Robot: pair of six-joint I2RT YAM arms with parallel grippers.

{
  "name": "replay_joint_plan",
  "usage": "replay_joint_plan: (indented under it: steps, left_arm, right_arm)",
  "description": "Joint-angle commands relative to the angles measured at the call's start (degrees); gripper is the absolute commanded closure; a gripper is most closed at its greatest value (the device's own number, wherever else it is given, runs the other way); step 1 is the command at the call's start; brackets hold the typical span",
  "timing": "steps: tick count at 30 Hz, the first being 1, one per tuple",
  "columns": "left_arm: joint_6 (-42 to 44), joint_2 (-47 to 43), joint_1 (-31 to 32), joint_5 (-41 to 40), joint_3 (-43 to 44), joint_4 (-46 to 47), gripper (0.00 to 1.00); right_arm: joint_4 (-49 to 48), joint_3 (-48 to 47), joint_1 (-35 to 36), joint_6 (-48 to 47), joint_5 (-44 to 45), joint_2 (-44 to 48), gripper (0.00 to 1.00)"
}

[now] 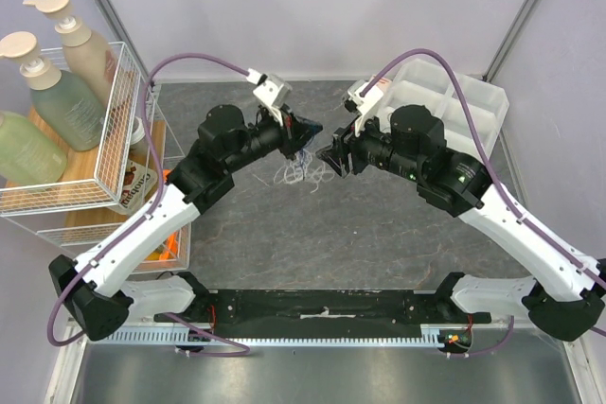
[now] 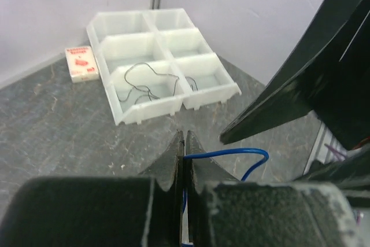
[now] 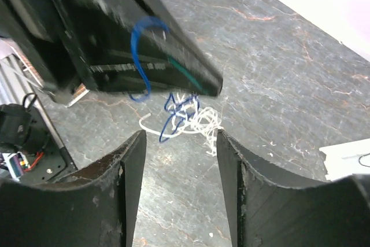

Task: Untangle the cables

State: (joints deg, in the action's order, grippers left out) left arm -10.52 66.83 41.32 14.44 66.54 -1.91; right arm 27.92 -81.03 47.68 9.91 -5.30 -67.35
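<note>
My left gripper (image 2: 184, 141) is clamped flat, both fingers pressed together on a blue cable (image 2: 231, 155). The strand comes out to the right of the tips, makes a loop in the air and bends down. In the right wrist view that same loop curls off the left fingers, up above the table (image 3: 277, 56).

My right gripper (image 3: 180, 143) is spread wide with nothing in it. It points at the left one. In the top view the two sets of tips are close but apart.

The rest of the cables (image 3: 188, 117) lie on the table below and between the grippers. They form a small tangle of white curls with dark blue strands running through. I can't tell if the held blue strand joins that tangle.

A black cable (image 2: 144, 82) is off on its own in the tray (image 2: 124, 24). It lies in the near-left of six compartments as the left wrist sees it, with one end over the divider into the near-right one. The tray sits at the far right of the table. A red and white box (image 2: 81, 65) lies just beside it.

A wire rack (image 1: 114, 153) with bottles (image 1: 57, 92) stands at the left edge.
</note>
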Motion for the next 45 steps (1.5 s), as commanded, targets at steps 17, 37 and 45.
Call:
replay_joint_plan:
  steps: [17,37,45]
  left_arm:
    - [-6.88,10.16,0.6,-17.68,19.4,-17.24,0.98]
    - [-4.24,11.66,3.94,-29.29,23.19,-21.56,0.98]
    - [-7.58,7.97,4.12,-31.84,19.16,-17.78,0.98]
  right_arm:
    - [-12.28,-4.38,0.22,12.76,16.73,-3.3,0.41]
    - [0.47,-19.95,8.13,2.65,46.51,-21.33,0.48]
    - [-0.23,-14.25,7.08,5.99,54.26,-20.55,0.5]
